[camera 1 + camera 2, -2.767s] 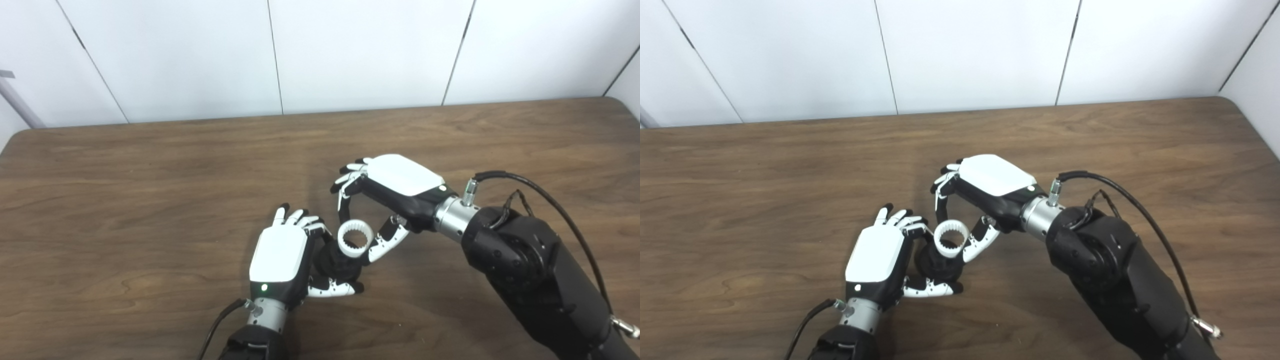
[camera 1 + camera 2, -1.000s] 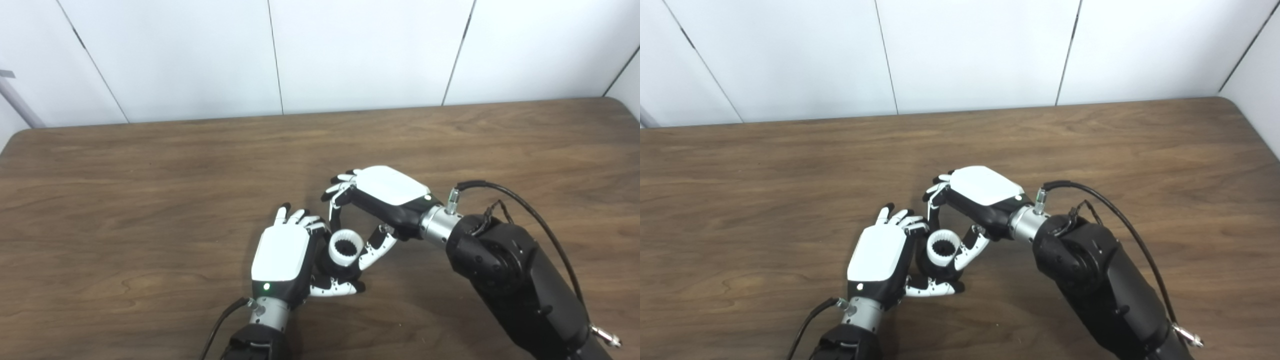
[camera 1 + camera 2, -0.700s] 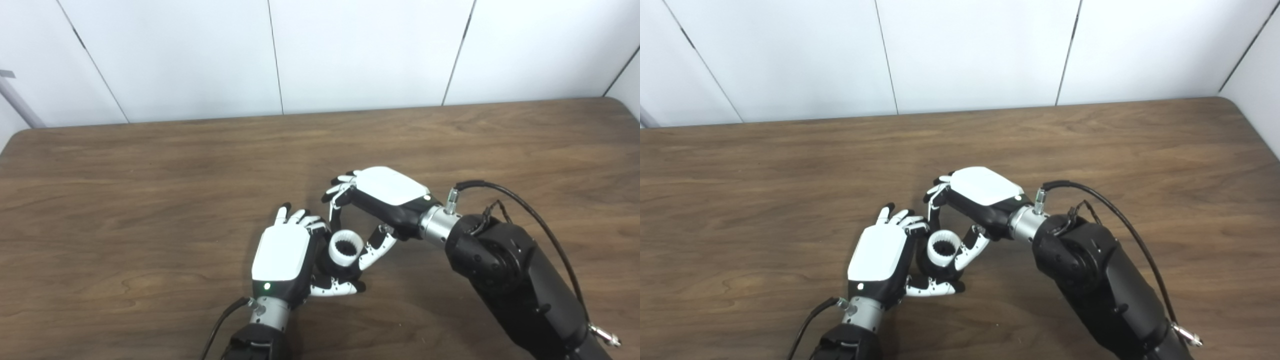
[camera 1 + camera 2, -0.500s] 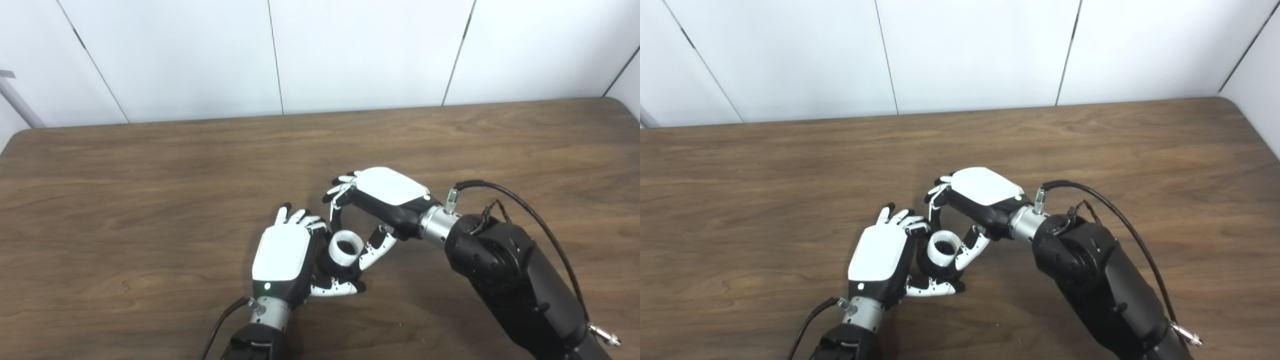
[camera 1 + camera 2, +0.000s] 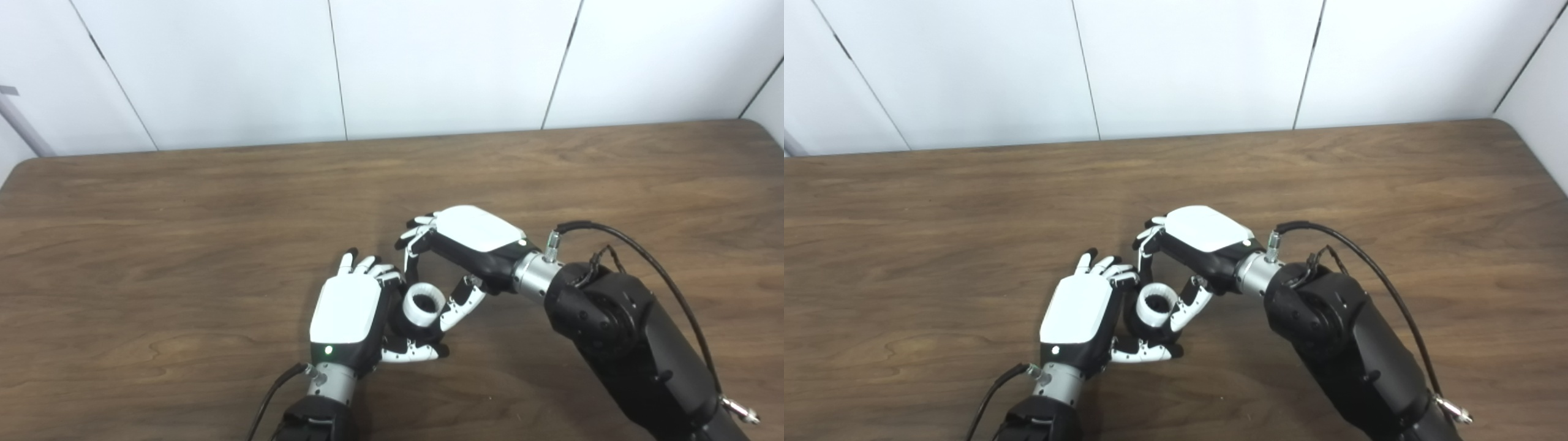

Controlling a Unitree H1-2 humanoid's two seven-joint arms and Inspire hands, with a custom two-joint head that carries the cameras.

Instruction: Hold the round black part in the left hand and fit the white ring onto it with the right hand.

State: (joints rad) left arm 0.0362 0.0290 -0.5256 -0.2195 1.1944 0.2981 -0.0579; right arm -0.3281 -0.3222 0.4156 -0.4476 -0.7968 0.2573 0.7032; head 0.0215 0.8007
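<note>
In the left eye view, the left hand [image 5: 346, 312] grips the round black part [image 5: 409, 327] just above the desk [image 5: 184, 245]. In the right eye view, the white ring [image 5: 1156, 306] sits on top of it, pinched between the right hand [image 5: 1194, 242] fingers [image 5: 1144, 257] and thumb.

A brown wood-grain table [image 5: 184, 202] stands against a white panelled wall [image 5: 441, 61].

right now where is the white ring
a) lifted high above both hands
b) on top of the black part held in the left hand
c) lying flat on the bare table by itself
b: the white ring sits on the round black part gripped by the left hand, with the right hand fingers at its sides.
</note>
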